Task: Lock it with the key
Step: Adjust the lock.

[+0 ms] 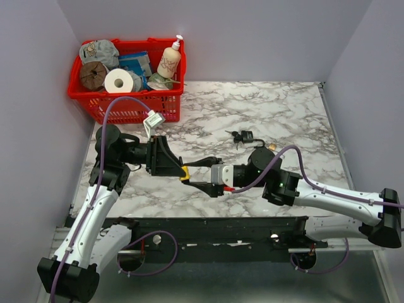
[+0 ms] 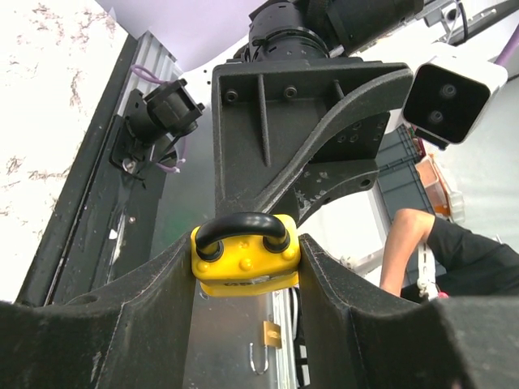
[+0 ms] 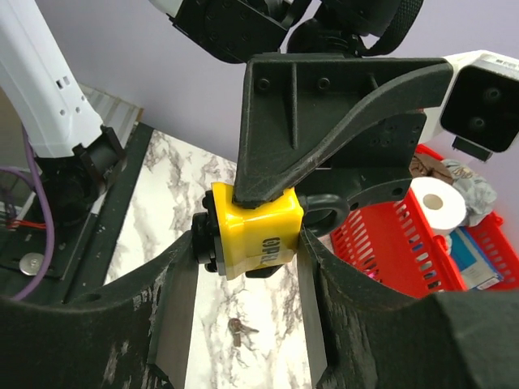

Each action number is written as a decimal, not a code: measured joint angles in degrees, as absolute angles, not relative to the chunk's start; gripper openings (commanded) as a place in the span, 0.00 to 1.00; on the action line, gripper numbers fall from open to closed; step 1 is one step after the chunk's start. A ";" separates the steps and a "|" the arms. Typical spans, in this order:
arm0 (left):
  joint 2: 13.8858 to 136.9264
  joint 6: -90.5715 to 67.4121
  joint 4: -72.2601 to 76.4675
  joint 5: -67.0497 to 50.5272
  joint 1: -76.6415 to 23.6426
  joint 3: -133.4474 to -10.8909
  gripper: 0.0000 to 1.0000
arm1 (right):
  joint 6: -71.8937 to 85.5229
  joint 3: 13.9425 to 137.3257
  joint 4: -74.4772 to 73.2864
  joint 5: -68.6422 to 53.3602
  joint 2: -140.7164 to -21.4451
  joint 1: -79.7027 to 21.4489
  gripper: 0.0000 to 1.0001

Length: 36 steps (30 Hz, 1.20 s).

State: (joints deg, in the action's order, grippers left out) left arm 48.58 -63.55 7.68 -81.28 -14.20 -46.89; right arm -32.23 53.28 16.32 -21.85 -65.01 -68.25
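Note:
A yellow padlock [image 1: 184, 173] with a black shackle is held in the air between the two arms. My left gripper [image 2: 246, 267] is shut on its narrow sides, and the shackle [image 2: 241, 224] sits down in the body. My right gripper [image 3: 251, 243] spans the padlock [image 3: 258, 228] lengthwise. One of its fingers touches the black part at the keyhole end, the other touches the shackle end [image 3: 326, 212]. A bunch of keys [image 1: 240, 136] lies loose on the marble table, and it also shows in the right wrist view [image 3: 240, 328].
A red basket [image 1: 136, 104] with a paper roll, a bottle and packets stands at the back left, close behind my left arm. My left arm's small white wrist camera is by its front. Purple walls close in the sides and back.

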 measured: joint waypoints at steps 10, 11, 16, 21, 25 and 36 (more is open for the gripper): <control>47.40 -53.41 -4.89 -77.30 -13.85 -46.83 0.00 | -27.14 54.06 13.32 -23.11 -66.65 -65.95 0.39; 47.31 -52.47 -6.09 -76.93 -13.85 -46.83 0.00 | -26.76 54.06 13.13 -23.31 -66.76 -65.84 0.39; 46.87 -49.45 -10.11 -76.12 -13.91 -46.87 0.00 | -26.13 54.06 12.05 -24.18 -67.11 -65.60 0.56; 47.31 -46.48 -12.23 -74.98 -13.89 -47.37 0.00 | -25.52 54.08 11.40 -23.92 -67.16 -65.52 0.85; 49.25 -40.66 -18.65 -73.03 -11.05 -50.65 0.00 | -25.52 53.78 10.11 -21.52 -66.06 -65.49 0.97; 59.72 -12.86 -49.84 -37.78 -8.25 -63.46 0.00 | -23.59 49.76 2.13 -14.06 -56.62 -60.93 1.00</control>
State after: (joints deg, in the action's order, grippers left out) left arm 59.72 -12.86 -49.84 -37.78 -8.25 -63.46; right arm -23.59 49.76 2.13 -14.06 -56.62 -60.93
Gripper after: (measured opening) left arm 0.555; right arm 0.997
